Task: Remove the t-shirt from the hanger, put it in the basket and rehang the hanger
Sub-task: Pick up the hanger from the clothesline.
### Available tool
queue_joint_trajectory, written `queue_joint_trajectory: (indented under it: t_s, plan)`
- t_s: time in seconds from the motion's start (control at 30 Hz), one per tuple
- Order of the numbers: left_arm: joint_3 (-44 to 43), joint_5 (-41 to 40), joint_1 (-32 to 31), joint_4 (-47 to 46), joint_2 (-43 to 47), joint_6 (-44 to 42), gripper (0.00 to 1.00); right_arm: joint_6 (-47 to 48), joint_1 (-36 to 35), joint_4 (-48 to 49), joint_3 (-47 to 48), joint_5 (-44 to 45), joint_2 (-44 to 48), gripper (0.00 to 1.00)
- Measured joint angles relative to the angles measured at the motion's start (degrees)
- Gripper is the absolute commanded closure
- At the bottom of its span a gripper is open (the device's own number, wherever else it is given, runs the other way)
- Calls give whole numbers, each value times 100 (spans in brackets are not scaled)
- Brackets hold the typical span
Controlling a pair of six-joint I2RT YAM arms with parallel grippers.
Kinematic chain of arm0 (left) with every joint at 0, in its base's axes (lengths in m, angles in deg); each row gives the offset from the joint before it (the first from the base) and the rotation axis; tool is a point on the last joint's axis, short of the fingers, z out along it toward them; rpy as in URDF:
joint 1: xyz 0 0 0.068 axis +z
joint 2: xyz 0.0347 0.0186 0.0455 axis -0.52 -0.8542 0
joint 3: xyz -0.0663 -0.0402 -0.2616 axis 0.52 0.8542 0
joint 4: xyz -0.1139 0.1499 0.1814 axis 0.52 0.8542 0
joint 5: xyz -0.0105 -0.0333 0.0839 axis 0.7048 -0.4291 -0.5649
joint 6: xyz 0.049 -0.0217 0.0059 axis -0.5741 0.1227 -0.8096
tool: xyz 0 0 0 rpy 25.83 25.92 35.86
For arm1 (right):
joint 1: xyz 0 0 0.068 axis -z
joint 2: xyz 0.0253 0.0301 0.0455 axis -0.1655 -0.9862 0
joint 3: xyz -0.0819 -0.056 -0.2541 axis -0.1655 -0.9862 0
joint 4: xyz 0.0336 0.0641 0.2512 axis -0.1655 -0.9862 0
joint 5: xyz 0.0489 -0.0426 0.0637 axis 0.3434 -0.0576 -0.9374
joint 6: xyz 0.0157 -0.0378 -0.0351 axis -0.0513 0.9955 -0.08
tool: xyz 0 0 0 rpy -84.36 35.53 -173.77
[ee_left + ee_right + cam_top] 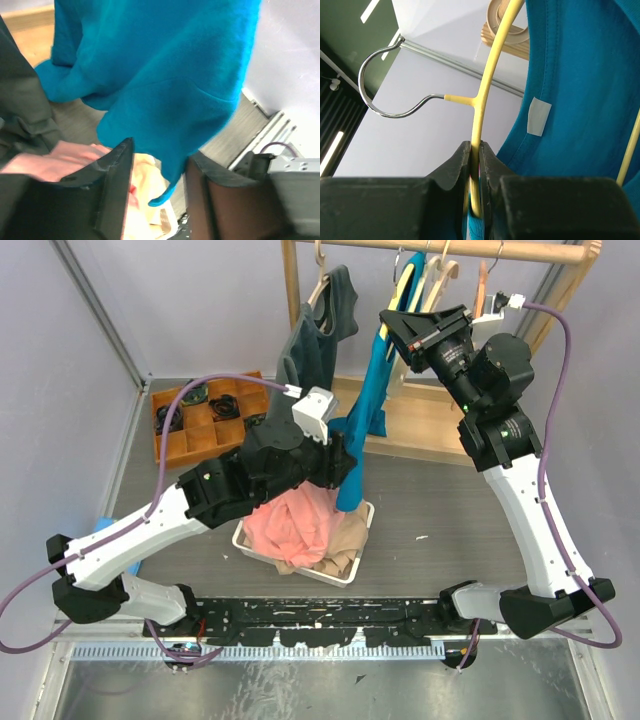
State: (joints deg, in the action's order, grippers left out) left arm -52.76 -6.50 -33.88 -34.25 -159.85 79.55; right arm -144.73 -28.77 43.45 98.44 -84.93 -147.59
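A blue t-shirt (pixel 372 390) hangs from a yellow hanger (pixel 487 75) with a metal hook (pixel 375 80). My right gripper (pixel 476 147) is shut on the hanger's yellow arm just below the hook, in front of the rack (pixel 470 248); the shirt's collar and white label (pixel 539 116) lie beside it. My left gripper (pixel 161 150) is at the shirt's lower end, above the basket. Its jaws stand apart, and the shirt's bottom tip (pixel 172 180) hangs between the fingers (pixel 115 185) without being pinched.
A white basket (pixel 245 540) of pink and beige clothes sits under the shirt. A dark t-shirt (pixel 318 340) hangs on a wooden hanger to the left. An orange compartment tray (pixel 170 445) stands at the back left. The rack's wooden base (pixel 430 425) lies behind.
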Motion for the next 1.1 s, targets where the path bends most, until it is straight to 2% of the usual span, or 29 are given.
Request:
queue_joint_trajectory:
  t_s: [0.07,0.13,0.4,0.73,1.1]
  plan:
    - [0,-15,0,-35,4,-52,86,-11,0,0,0,0,0,99]
    - [0,-4,-4,-63,13,-87,100,-13,0,0,0,2,0,99]
    - [0,131,-61,-85,201,-109,100,-37,0,15,-9,55,0,99]
    - [286,216,-365,-46,1432,-122,100,-269,-4,238,-109,205,-52,99]
    - [420,212,-682,103,1864,-114,100,-337,-20,304,-109,221,-262,99]
